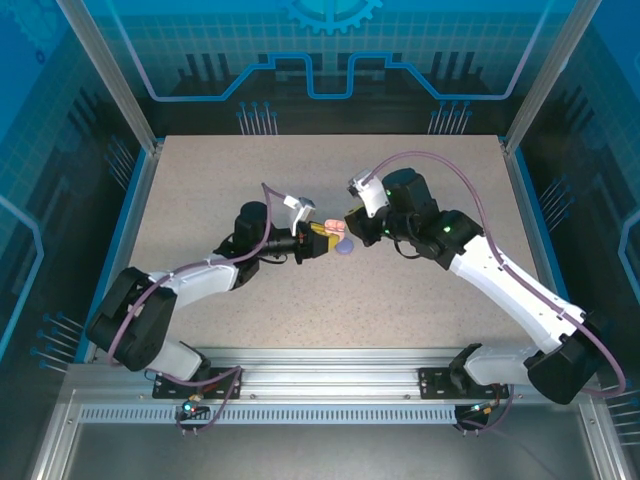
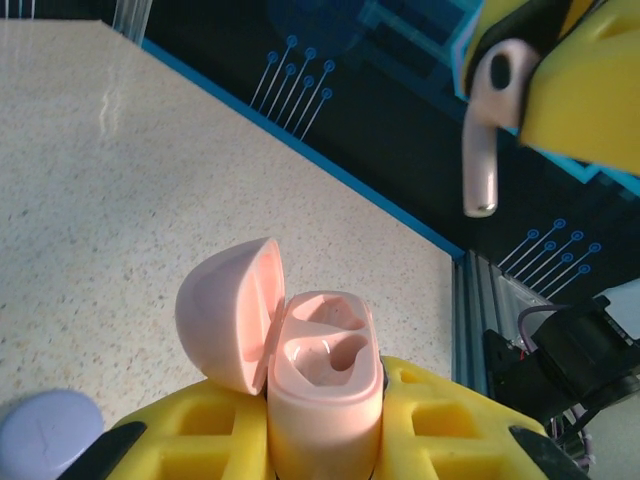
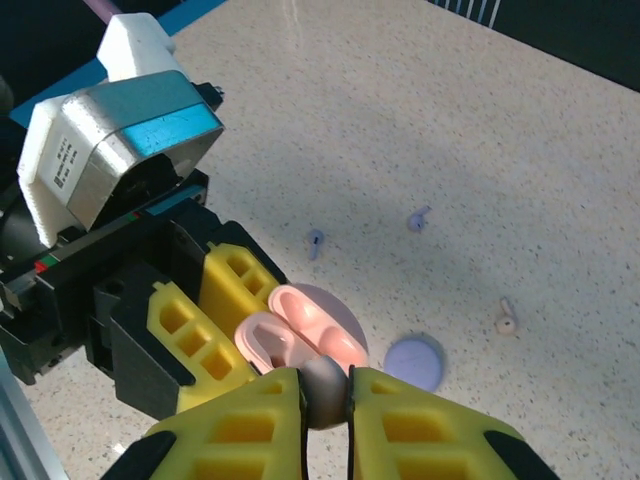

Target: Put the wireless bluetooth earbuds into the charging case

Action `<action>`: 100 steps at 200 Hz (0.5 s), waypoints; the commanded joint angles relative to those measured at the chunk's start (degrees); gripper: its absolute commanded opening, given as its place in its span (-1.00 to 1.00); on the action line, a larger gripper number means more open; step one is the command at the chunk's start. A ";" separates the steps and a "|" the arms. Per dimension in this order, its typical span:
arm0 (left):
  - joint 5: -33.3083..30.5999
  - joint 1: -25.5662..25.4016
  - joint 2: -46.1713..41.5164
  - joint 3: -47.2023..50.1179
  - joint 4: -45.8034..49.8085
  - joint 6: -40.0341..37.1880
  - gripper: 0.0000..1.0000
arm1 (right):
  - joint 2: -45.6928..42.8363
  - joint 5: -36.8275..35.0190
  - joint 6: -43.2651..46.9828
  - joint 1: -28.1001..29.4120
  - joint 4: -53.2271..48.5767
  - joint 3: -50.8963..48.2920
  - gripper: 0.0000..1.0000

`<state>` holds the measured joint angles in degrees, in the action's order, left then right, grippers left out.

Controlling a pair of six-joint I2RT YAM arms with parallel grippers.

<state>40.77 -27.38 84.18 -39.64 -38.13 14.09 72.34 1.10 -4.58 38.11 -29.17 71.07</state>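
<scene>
While the left gripper [image 1: 319,241] clamps the open pink charging case [image 1: 333,227] mid-table in the top view, the right gripper [image 1: 352,222] meets it from the right. The right arm is nearer the camera.

Left wrist: the sockets face up and the lid [image 2: 228,312] swings left. The pink earbud [image 2: 487,125] hangs apart, up-right, stem down, its head pinched by yellow fingers [image 2: 585,95].

Right wrist: the pincer is pressed on the bud's head, just over the case. A lilac case [image 3: 413,362], a lilac earbud [image 3: 315,242], a second lilac earbud [image 3: 418,218] and a spare pink earbud [image 3: 506,320] lie loose on the table [image 3: 450,120].
</scene>
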 commanded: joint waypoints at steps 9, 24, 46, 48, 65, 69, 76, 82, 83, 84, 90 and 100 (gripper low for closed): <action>2.20 -1.01 -3.50 1.47 -3.61 -4.87 -0.99 | -1.99 -3.08 1.91 2.66 1.38 -0.40 -0.69; 2.10 -1.35 -4.56 1.54 -3.09 -6.40 -0.99 | -2.14 -4.61 2.57 4.00 1.40 -0.32 -0.69; 2.11 -1.60 -5.62 1.17 -1.54 -8.05 -0.98 | -2.28 -6.97 3.40 5.54 1.19 0.01 -0.69; 2.09 -1.58 -5.68 1.19 -1.45 -8.21 -0.98 | -2.35 -7.23 3.47 5.72 1.19 0.03 -0.69; 2.03 -1.58 -6.44 1.31 -1.25 -8.90 -0.99 | -2.39 -8.05 4.00 6.48 1.14 0.12 -0.68; 2.11 -1.68 -6.53 1.40 -1.32 -9.02 -0.98 | -2.44 -8.39 4.02 6.72 1.13 0.10 -0.68; 2.13 -1.87 -6.72 1.42 -1.26 -9.32 -0.98 | -2.44 -9.06 4.29 7.02 1.05 0.18 -0.68; 2.11 -2.01 -6.91 1.36 -0.80 -9.76 -0.98 | -2.42 -9.57 4.31 7.30 0.88 0.29 -0.68; 2.11 -2.04 -6.92 1.34 -0.67 -9.86 -0.98 | -2.44 -9.69 4.36 7.27 0.87 0.29 -0.68; 2.11 -2.10 -6.92 1.33 -0.56 -9.91 -0.98 | -2.41 -9.75 4.42 7.35 0.83 0.30 -0.68; 1.91 -2.24 -7.09 1.19 0.21 -10.47 -0.98 | -2.47 -10.08 4.41 7.48 0.71 0.39 -0.68; 1.69 -2.40 -7.27 1.14 0.86 -11.20 -0.98 | -2.76 -10.02 4.53 7.73 0.85 0.45 -0.67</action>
<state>41.41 -28.91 78.74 -38.79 -38.65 6.76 71.07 -6.55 -1.32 44.69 -28.91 71.07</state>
